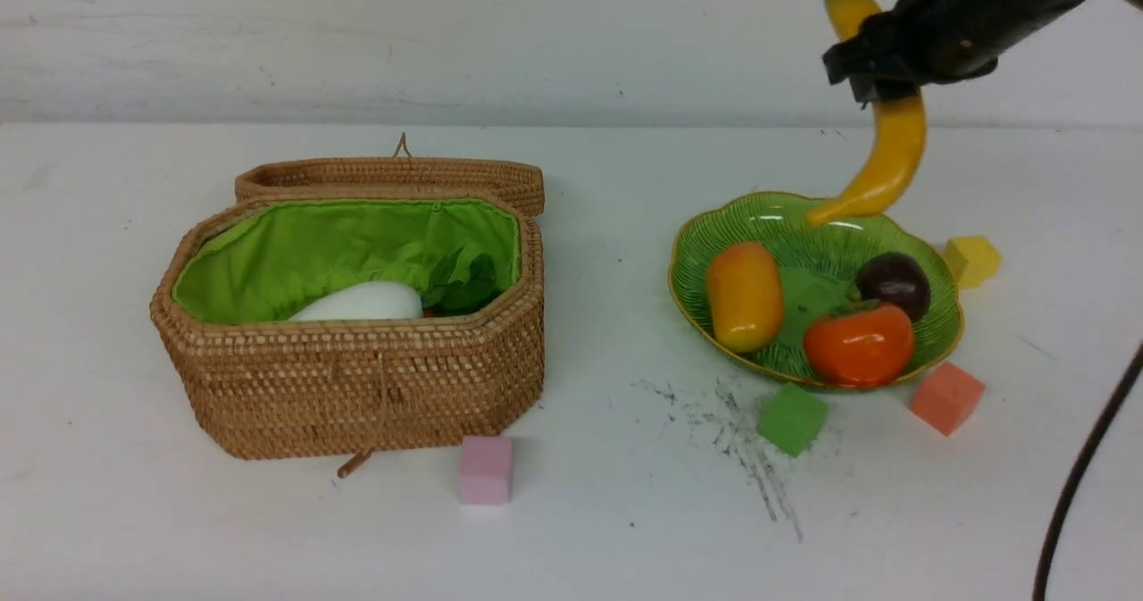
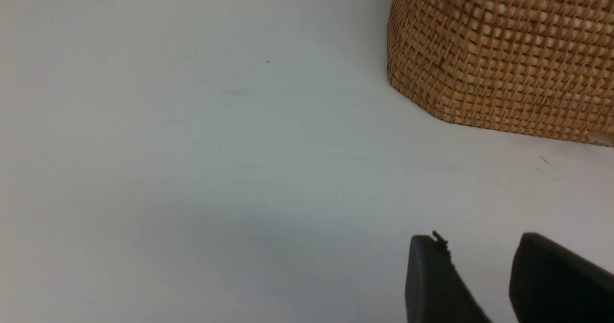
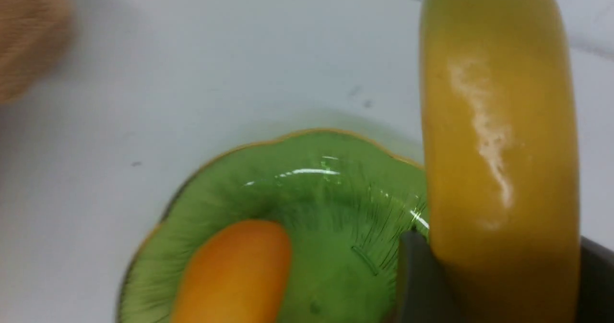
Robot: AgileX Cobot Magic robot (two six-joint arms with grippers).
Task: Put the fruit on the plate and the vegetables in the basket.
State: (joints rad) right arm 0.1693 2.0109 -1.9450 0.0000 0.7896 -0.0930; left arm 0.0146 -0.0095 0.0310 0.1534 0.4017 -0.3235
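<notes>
My right gripper [image 1: 880, 79] is shut on the yellow banana [image 1: 884, 159] and holds it hanging above the far rim of the green plate [image 1: 714, 226]. The plate holds the mango [image 1: 744, 296], the orange-red fruit [image 1: 859, 344] and the dark purple fruit [image 1: 894, 283]. In the right wrist view the banana [image 3: 499, 145] sits between my jaws over the plate [image 3: 331, 203] and the mango [image 3: 235, 275]. The open basket [image 1: 357, 378] holds the white eggplant [image 1: 362, 302] and green leaves [image 1: 464, 281]. My left gripper [image 2: 479, 265] is open over bare table beside the basket [image 2: 503, 54].
Foam cubes lie on the white table: pink [image 1: 485, 469] in front of the basket, green [image 1: 791, 418] and orange [image 1: 946, 397] in front of the plate, yellow [image 1: 971, 260] to its right. The basket lid [image 1: 393, 177] is folded back. A black cable [image 1: 1085, 467] hangs at right.
</notes>
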